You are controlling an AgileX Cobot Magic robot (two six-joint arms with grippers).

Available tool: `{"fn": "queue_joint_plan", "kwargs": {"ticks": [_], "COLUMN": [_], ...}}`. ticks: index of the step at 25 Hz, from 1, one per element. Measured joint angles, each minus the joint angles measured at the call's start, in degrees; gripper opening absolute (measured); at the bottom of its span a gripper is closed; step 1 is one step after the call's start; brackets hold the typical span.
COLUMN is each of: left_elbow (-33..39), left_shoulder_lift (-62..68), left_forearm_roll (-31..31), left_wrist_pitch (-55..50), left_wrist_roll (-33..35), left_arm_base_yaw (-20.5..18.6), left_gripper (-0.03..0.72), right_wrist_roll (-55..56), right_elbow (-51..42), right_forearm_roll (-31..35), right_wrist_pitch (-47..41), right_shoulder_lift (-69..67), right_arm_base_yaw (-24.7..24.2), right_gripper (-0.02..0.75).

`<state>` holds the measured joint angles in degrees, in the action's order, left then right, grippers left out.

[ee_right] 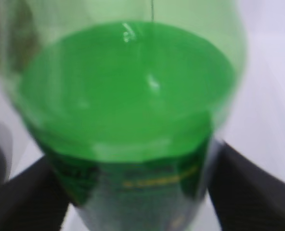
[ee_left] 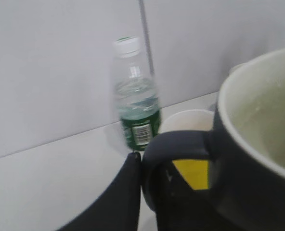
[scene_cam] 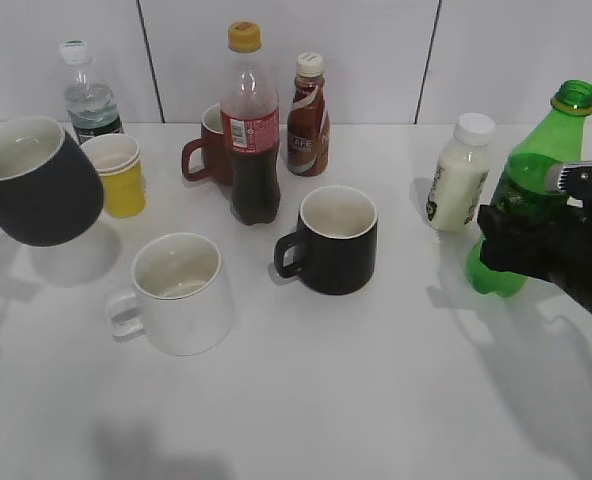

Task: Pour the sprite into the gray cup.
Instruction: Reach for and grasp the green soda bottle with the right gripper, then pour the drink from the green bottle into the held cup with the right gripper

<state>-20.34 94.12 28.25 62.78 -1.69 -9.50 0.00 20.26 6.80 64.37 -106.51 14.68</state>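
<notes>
The gray cup (scene_cam: 31, 185) hangs in the air at the far left, tilted, its white inside facing up and left. My left gripper (ee_left: 149, 192) is shut on its loop handle; the cup fills the right of the left wrist view (ee_left: 248, 159). The sprite (scene_cam: 531, 190), a green bottle with a green cap, stands at the far right, its base on the table. My right gripper (scene_cam: 516, 245) is closing on its labelled middle. In the right wrist view the sprite (ee_right: 128, 110) fills the frame between both fingers (ee_right: 133, 192).
On the white table (scene_cam: 376, 380) stand a white mug (scene_cam: 181, 290), a black mug (scene_cam: 334, 238), a red-labelled cola bottle (scene_cam: 251, 125), a coffee bottle (scene_cam: 307, 115), a dark red mug (scene_cam: 211, 148), a yellow cup (scene_cam: 116, 175), a water bottle (scene_cam: 88, 95) and a white milk bottle (scene_cam: 460, 172).
</notes>
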Motion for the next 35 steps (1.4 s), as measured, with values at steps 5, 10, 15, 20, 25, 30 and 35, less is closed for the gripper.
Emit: {"fn": "queue_joint_plan", "kwargs": {"ticks": [5,10,15,20,25,30,35], "left_elbow": [0.0,0.0,-3.38,-8.0,-10.93,-12.92,-13.2], "left_shoulder_lift": [-1.56,-7.93,-13.44,-14.24,-14.24,-13.27,-11.71], "left_forearm_roll": [-0.06,-0.8,-0.81,-1.14,-3.38,-4.79,-4.95], "left_wrist_pitch": [-1.83,-8.87,-22.61,-34.07,-40.07,-41.65,-42.28], "left_wrist_roll": [0.0,-1.53,-2.16,-2.31,-2.31,-2.35,-2.35], "left_arm_base_yaw": [3.64,9.17,19.38,30.1,37.23,40.2,42.1], "left_gripper": [0.047,0.047,0.047,0.047,0.047,0.047,0.047], "right_wrist_roll": [-0.55,-8.12,-22.5,-40.62,-59.43,-72.24,-83.76], "right_elbow": [-2.37,-4.2,-0.48,4.96,10.12,13.88,15.03], "right_forearm_roll": [-0.19,-4.09,-0.08,7.62,15.61,16.53,16.47], "right_wrist_pitch": [3.21,-1.37,-16.14,-26.82,-30.98,-31.1,-31.1], "right_shoulder_lift": [0.07,6.34,15.6,19.93,20.15,20.15,20.15], "right_arm_base_yaw": [0.0,0.44,5.55,12.19,17.39,20.07,21.07], "right_gripper": [0.357,0.357,0.357,0.357,0.357,0.357,0.357]}}
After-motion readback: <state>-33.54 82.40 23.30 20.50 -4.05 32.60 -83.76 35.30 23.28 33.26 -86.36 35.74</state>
